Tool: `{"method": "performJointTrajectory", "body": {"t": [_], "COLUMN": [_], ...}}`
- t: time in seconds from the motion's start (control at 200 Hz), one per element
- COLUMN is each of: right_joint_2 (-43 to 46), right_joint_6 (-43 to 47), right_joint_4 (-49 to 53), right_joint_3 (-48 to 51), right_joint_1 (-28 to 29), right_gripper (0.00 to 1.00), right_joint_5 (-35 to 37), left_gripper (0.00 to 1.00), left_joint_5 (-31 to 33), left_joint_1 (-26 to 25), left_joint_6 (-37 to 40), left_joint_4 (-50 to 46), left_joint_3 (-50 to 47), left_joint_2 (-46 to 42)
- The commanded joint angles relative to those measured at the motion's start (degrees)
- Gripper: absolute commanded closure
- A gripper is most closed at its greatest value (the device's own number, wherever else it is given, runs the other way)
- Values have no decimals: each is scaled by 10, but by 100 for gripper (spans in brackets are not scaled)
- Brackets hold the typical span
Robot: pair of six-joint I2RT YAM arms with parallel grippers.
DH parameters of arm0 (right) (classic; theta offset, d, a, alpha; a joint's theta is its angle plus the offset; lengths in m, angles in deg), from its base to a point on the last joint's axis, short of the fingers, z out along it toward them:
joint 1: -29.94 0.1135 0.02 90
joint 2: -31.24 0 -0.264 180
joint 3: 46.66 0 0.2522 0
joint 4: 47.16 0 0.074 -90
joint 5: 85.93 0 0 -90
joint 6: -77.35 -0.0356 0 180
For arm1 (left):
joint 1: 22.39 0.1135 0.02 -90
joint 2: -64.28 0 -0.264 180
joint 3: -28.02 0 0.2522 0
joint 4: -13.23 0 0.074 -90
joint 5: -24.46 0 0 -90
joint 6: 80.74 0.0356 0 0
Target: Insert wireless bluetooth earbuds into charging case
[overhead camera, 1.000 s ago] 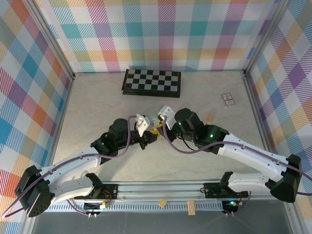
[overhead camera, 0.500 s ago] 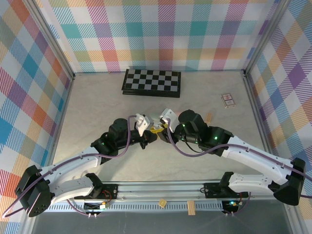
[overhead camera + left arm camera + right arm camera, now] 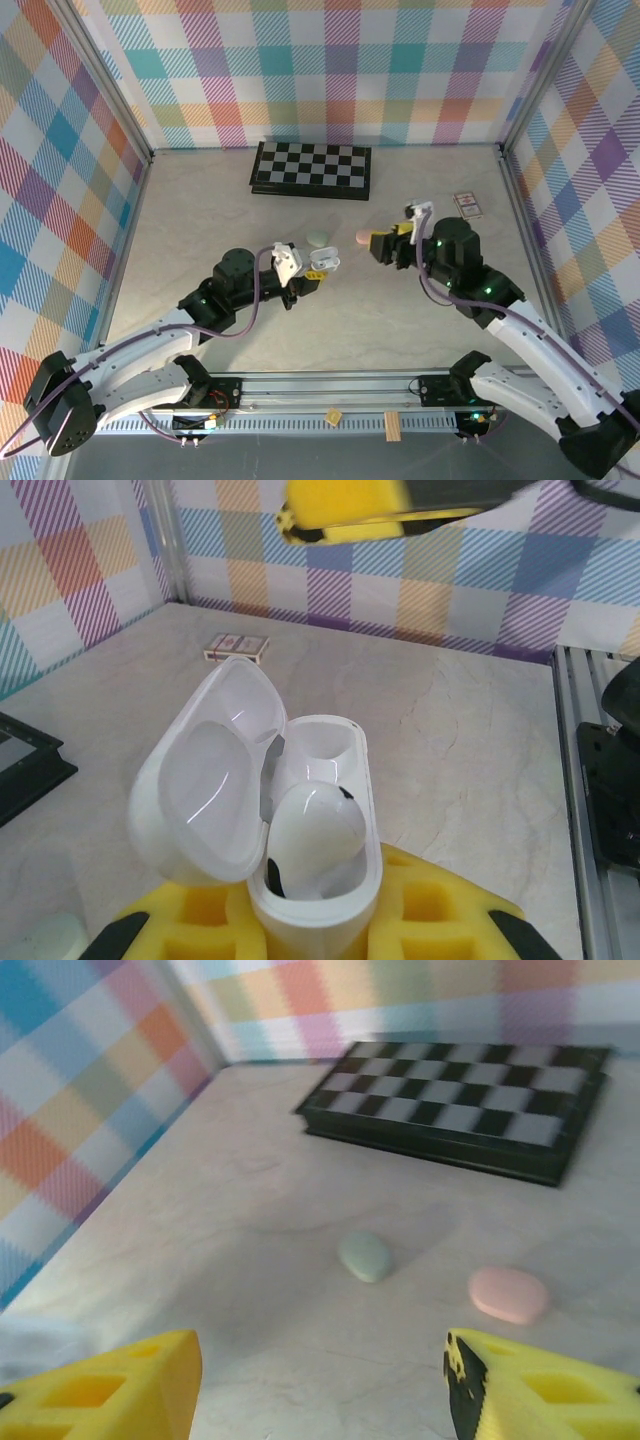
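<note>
My left gripper (image 3: 312,935) is shut on a white charging case (image 3: 312,905) with its lid (image 3: 200,785) swung open to the left. One white earbud (image 3: 318,832) sits in the nearer socket, and the farther socket (image 3: 320,748) is empty. From above, the left gripper (image 3: 316,268) holds the case (image 3: 327,262) near the table's middle. My right gripper (image 3: 393,241) stands open and empty, up and to the right of the case and apart from it. In the right wrist view its yellow fingertips (image 3: 112,1388) frame bare table.
A mint pebble-shaped case (image 3: 318,238) and a pink one (image 3: 368,237) lie closed just beyond the grippers. A chessboard (image 3: 311,168) lies by the back wall. A small card box (image 3: 466,206) lies at the right.
The right gripper has opened and drawn back to the right, away from the white case. The left gripper still holds the case, shifted slightly. The mint and pink cases are now uncovered.
</note>
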Motion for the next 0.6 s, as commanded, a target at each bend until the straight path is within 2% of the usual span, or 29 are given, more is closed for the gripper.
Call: {"method": "performJointTrajectory", "body": {"t": [0.0,0.17,0.33,0.595], "right_joint_2": [-47,-205,-337,-492], "right_joint_6": [-73,-36,0,36], "right_joint_4": [21,84,92,99], "right_joint_3": [0,-48,-94,-164], "right_joint_1": [-69,-104,-118,-127], "right_gripper": [34,30,29,27], "right_joint_5": [-61,-55,-60,-89], "left_gripper": [88,88,87,87], "left_joint_5": [-21,-31,-28,-19], "left_joint_1": [1,2,2,2], "left_joint_6": [24,29,25,21], "left_joint_4": [22,11,0,-5], "left_joint_3": [-11,-12,-16,-24], "left_joint_2": [-15,-15,-25,-39]}}
